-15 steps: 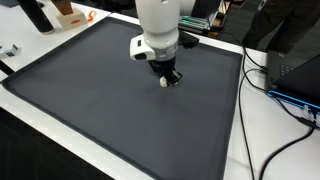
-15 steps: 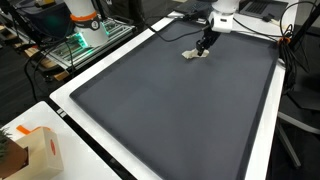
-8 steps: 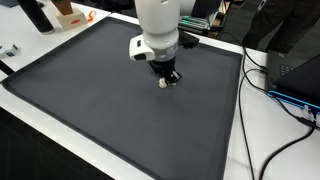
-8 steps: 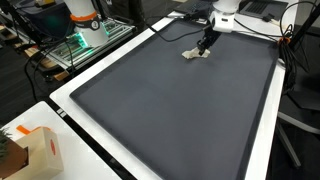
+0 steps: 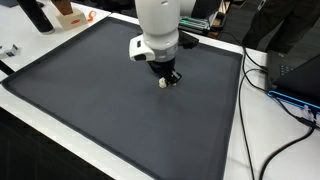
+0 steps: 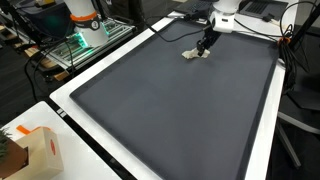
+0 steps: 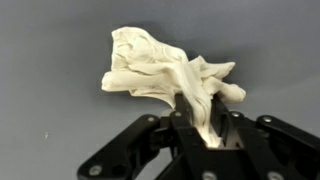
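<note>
A crumpled cream-white cloth (image 7: 165, 70) lies bunched on the dark grey mat (image 7: 50, 60). In the wrist view one twisted fold of it runs down between the black fingers (image 7: 182, 125), and my gripper (image 7: 203, 125) is partly open around that fold. The rest of the cloth spreads out beyond the fingertips. In both exterior views the white arm stands over the far part of the mat, with the gripper (image 5: 170, 78) (image 6: 204, 47) low at the surface and the small pale cloth (image 5: 164, 83) (image 6: 192, 55) at its tips.
The big dark mat (image 5: 110, 110) covers the table, with a white rim round it. Cables (image 5: 285, 105) and a dark laptop lie off one side. An orange-and-white box (image 6: 38, 148) and a shelf of equipment (image 6: 80, 40) stand beyond other edges.
</note>
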